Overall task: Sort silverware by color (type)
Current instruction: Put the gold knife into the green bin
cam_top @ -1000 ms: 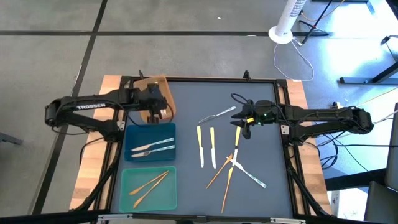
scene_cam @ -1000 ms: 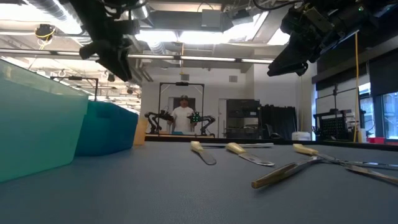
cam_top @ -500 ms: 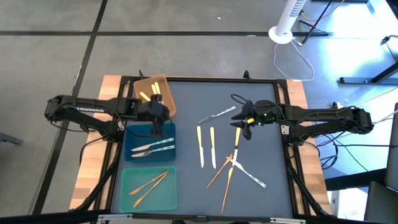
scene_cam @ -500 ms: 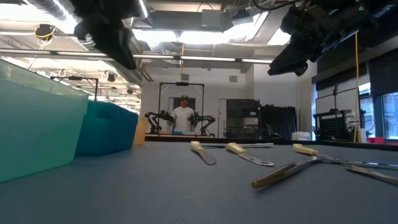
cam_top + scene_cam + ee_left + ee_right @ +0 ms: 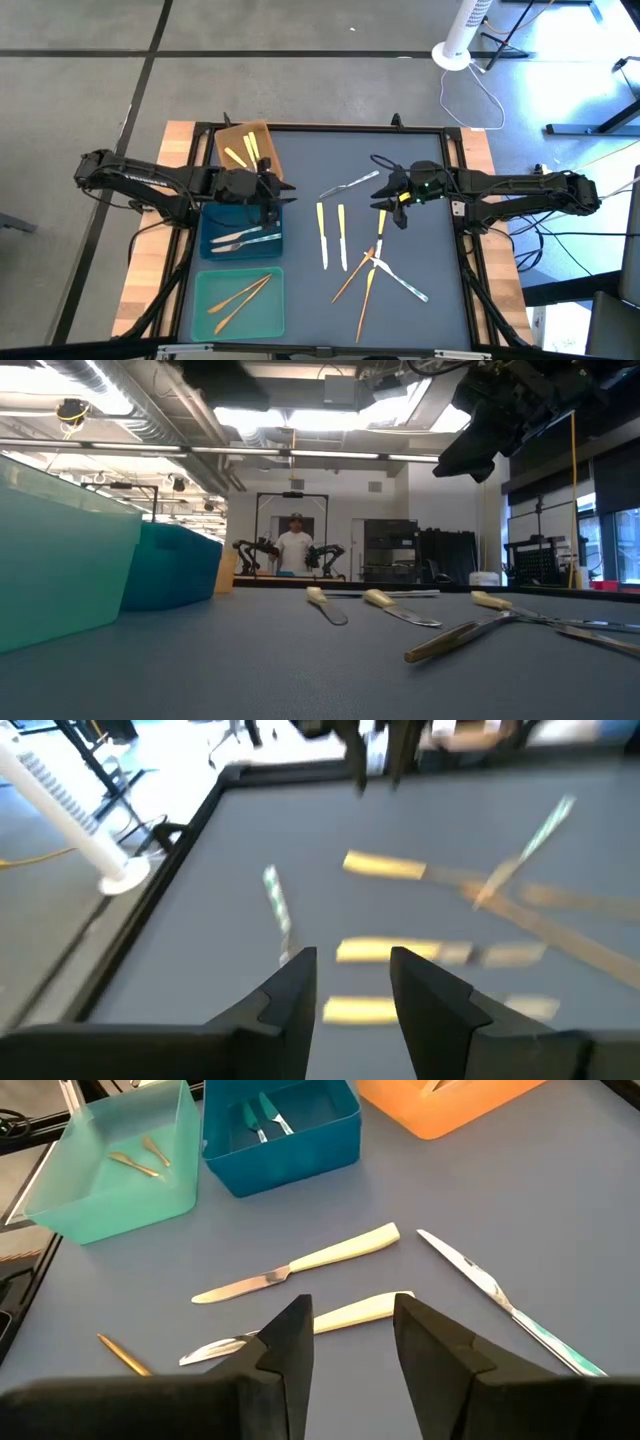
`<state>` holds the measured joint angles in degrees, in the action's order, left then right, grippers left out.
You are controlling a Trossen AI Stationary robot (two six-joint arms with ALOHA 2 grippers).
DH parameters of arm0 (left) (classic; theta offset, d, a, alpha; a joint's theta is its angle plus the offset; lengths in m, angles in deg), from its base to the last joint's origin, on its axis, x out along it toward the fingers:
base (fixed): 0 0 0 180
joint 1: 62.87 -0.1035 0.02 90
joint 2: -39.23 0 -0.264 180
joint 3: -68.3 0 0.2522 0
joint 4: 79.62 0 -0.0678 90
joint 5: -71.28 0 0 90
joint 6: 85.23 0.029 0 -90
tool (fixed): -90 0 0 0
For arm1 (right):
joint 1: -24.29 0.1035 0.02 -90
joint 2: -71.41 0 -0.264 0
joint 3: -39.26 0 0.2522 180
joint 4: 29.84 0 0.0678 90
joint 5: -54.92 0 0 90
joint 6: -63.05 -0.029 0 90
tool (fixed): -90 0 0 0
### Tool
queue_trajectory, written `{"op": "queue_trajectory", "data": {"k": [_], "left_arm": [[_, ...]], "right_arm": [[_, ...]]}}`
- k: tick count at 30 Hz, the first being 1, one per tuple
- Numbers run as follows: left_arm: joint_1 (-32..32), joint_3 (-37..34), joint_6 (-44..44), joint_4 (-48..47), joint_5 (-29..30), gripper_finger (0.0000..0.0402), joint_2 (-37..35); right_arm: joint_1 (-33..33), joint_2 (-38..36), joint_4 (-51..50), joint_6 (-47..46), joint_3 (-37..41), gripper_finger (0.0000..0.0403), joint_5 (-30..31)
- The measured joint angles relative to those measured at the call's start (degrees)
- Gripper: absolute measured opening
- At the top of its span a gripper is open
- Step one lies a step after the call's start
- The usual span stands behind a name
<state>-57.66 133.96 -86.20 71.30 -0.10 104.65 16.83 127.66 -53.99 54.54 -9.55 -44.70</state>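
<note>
**A:** so how's this silverware (image 5: 345, 240) gonna handle? Looks fiddly.

**B:** My guess: light, stiff, and lying dead flat on the mat (image 5: 420, 310), so almost nothing to get fingers under. The steel ends look smooth and probably slippery. I'd pinch across a handle near its middle, where it's thickest, coming straight down.

**A:** Where is everything, using the blue tray (image 5: 212, 222) as the anchor?

**B:** Silver pieces are inside the blue tray. Three yellow-handled ones sit in the brown tray (image 5: 262, 133) just behind it, and two orange-gold ones in the teal tray (image 5: 203, 288) just in front. The loose stuff is out on the mat, well to the right-arm side: two yellow-handled knives (image 5: 300, 1265) lying parallel, a silver knife (image 5: 350, 183) farther back, then a crossed heap of gold and silver pieces nearer the front edge. That heap is the tricky bit, since lifting one may drag another.

**A:** Textures?

**B:** Handles are matte cream-yellow and a bit rounded, blades thin and shiny, and the gold ones are slim rods. Trays are shallow plastic, the teal one translucent.

**A:** Grippers?

**B:** Left gripper (image 5: 347, 982) hangs at the mat-side edge of the blue tray, jaws a narrow gap apart, nothing between them. Right gripper (image 5: 348, 1325) hovers above the mat beside the third yellow-handled piece (image 5: 382, 217), also parted a little and empty.
</note>
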Motion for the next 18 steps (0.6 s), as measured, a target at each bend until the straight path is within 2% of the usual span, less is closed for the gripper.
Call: {"op": "queue_trajectory", "data": {"k": [4,18], "left_arm": [[1.76,0.02,-4.59,6.82,0.04,0.0124,1.82],[6.24,0.0,-5.12,26.28,-0.1,0.0124,10.29]], "right_arm": [[-0.01,0.0,0.0,0.0,0.0,0.0129,0.01],[-0.02,0.0,-0.07,0.04,-0.02,0.0129,0.06]]}}
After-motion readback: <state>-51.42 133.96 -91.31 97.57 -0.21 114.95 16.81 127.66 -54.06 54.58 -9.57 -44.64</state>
